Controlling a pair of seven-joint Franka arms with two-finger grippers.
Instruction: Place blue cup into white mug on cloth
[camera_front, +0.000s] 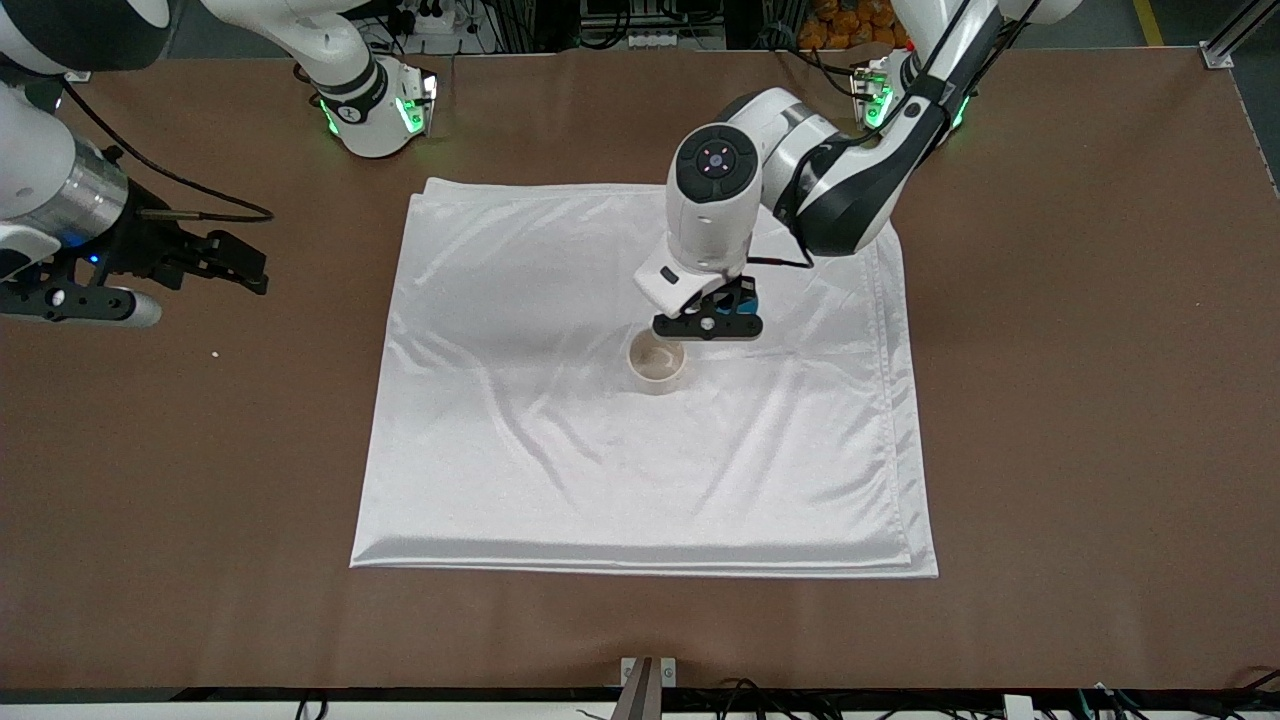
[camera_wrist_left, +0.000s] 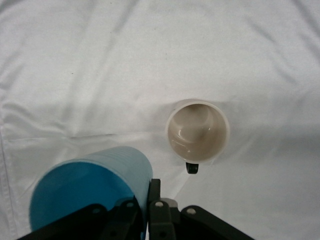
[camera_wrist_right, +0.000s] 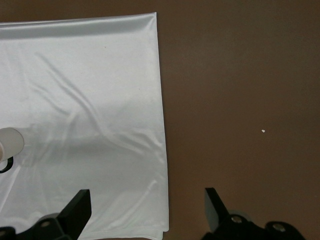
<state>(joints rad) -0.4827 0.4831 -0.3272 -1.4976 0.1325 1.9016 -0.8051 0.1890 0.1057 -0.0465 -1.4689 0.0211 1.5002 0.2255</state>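
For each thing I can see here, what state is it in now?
blue cup: held in the air by its rim, above the cloth.
white mug: upright on the cloth, empty.
cloth: spread flat on the table, creased.
left hand: shut on the blue cup.
right hand: open, waiting over bare table.

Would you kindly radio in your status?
Left claw shut on blue cup, over cloth beside white mug. Right claw open, waiting. Mug unobstructed.
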